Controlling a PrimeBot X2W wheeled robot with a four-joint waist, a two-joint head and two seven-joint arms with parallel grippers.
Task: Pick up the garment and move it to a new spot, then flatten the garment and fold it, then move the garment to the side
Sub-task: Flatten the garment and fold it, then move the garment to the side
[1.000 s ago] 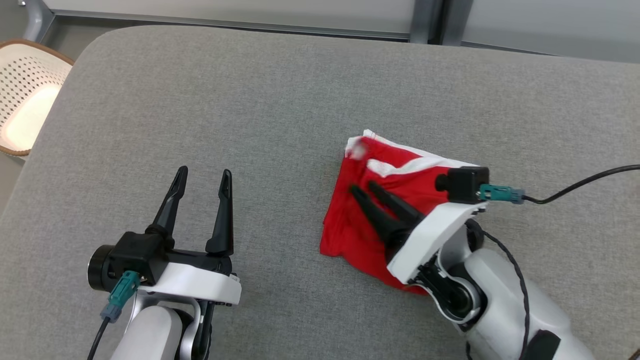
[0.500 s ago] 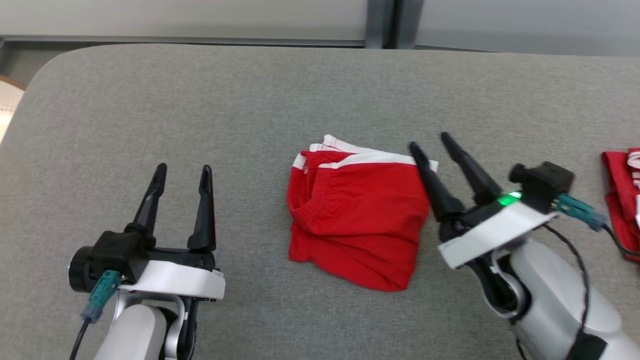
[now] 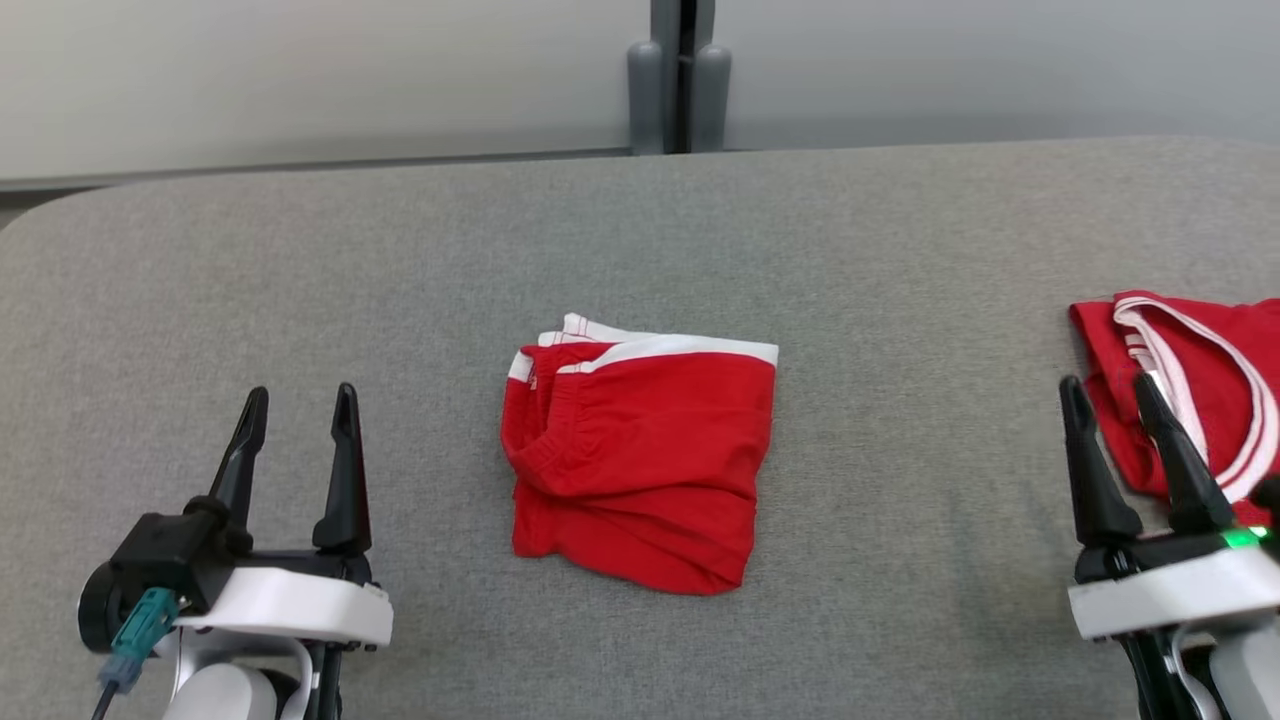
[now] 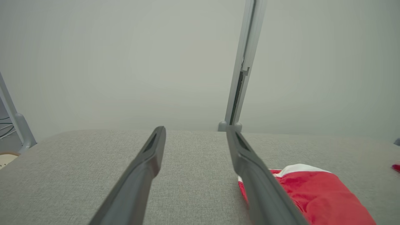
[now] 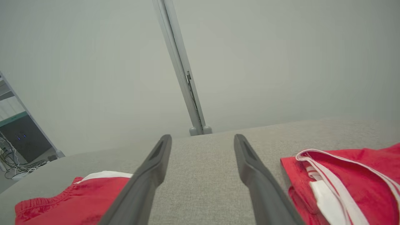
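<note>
**On a grey padded table (image 3: pixel 300 250), folded red shorts (image 3: pixel 640 460) lie between two open grippers**

A grey fabric-covered table runs up to a pale wall panel and a grey post (image 3: pixel 680 90). The left gripper (image 3: pixel 300 392) hovers over bare cloth with its two dark fingers spread and nothing between them. The right gripper (image 3: pixel 1108 383) is likewise spread and empty. The red shorts, folded into a rough square with the white trim at the far edge, rest ahead of the left gripper and off to its right, well apart from both tools. A second red garment (image 3: pixel 1190 380), folded in layers with white trim, sits just beyond the right gripper's fingertips. In the head view the outer finger overlaps it, but whether they touch cannot be told.

The shorts look light, soft and limp. They would probably sag and come unfolded if lifted by a single layer. The best hold seems to be a pinch through the whole stack at a side edge, or at the thicker elastic waistband. The folding looks done, so only the move aside may be left.
</note>
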